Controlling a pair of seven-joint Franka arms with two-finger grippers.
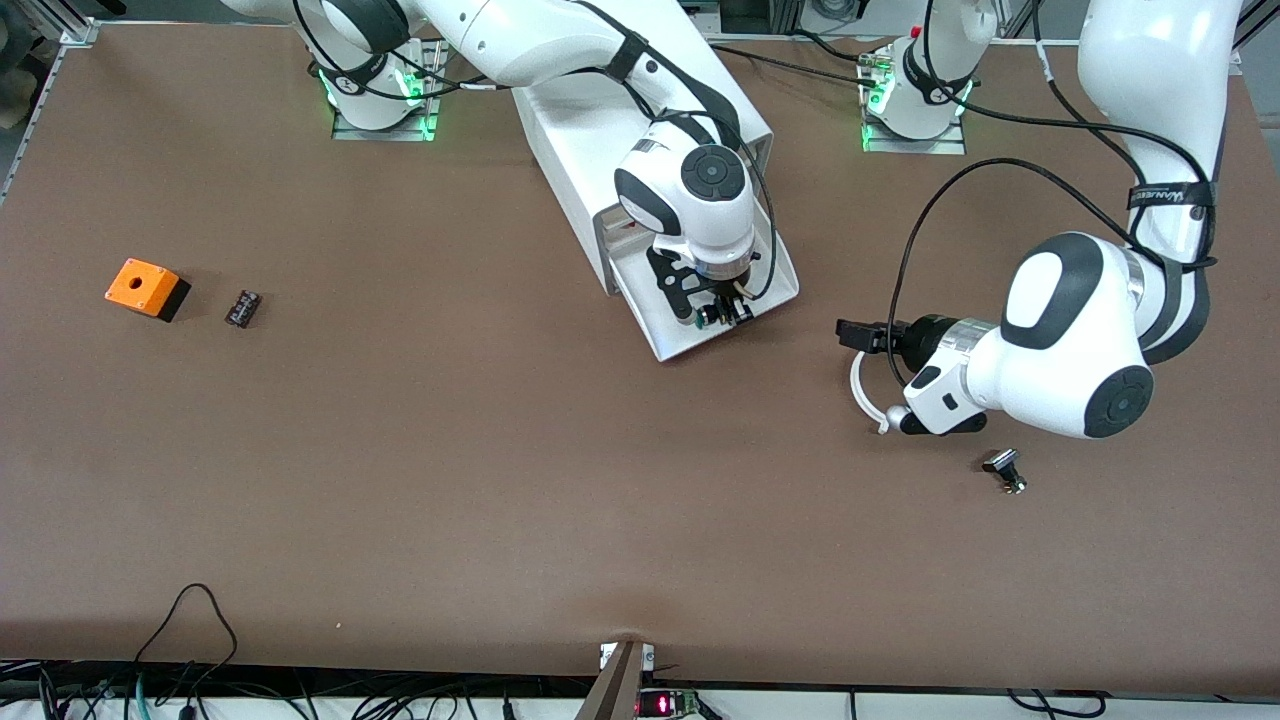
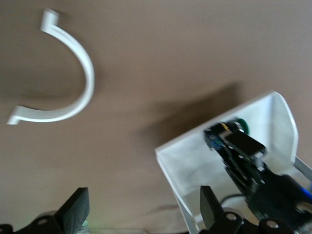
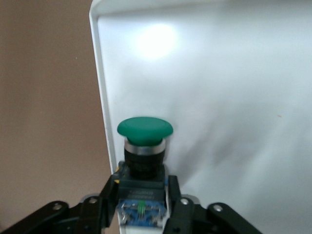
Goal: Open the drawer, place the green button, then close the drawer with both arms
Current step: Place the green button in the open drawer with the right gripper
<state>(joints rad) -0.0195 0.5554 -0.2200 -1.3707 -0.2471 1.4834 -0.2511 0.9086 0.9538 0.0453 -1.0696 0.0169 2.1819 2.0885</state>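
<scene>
The drawer (image 1: 640, 285) is pulled out of the white cabinet (image 1: 580, 140), its white tray open. My right gripper (image 1: 722, 315) is opening to release the button (image 1: 710, 316) over the tray near its front edge. In the right wrist view the fingers (image 3: 178, 207) are opening around the black and blue body, and the green cap (image 3: 145, 129) sits over the tray's side rim (image 3: 100, 97). My left gripper (image 1: 850, 335) is open and empty over the bare table beside the drawer, toward the left arm's end. Its view shows the drawer (image 2: 195, 170) and the button (image 2: 239, 126).
A white half-ring (image 1: 862, 392) lies on the table under the left arm, also in the left wrist view (image 2: 83, 83). A black-and-silver part (image 1: 1005, 470) lies nearer the camera. An orange box with a hole (image 1: 146, 287) and a small black part (image 1: 243, 307) lie toward the right arm's end.
</scene>
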